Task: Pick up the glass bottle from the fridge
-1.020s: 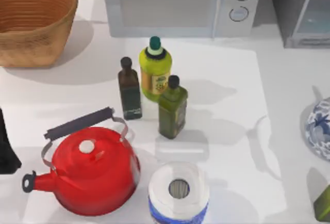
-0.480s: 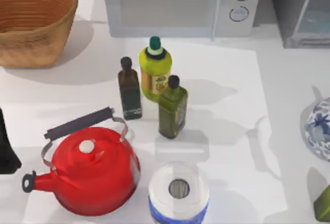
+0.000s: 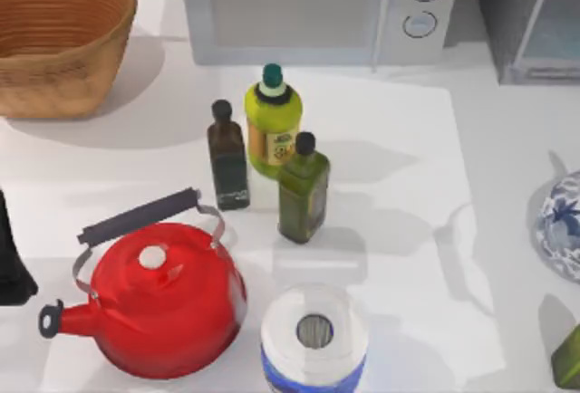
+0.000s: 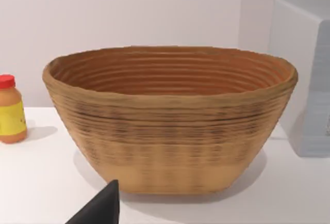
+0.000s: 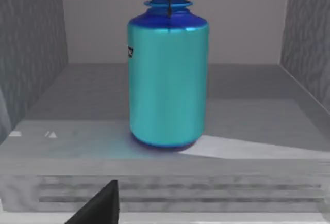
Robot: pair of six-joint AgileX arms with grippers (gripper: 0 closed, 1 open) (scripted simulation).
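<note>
Glass bottle (image 5: 168, 79) upright on our fridge (image 5: 154, 182) floor, facing our right wrist camera, left arm parked at table's left edge.

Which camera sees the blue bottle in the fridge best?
The right wrist view: the glass bottle stands upright, close and whole, on the fridge floor. The top view catches just the fridge's corner; the left wrist view faces a basket.
</note>
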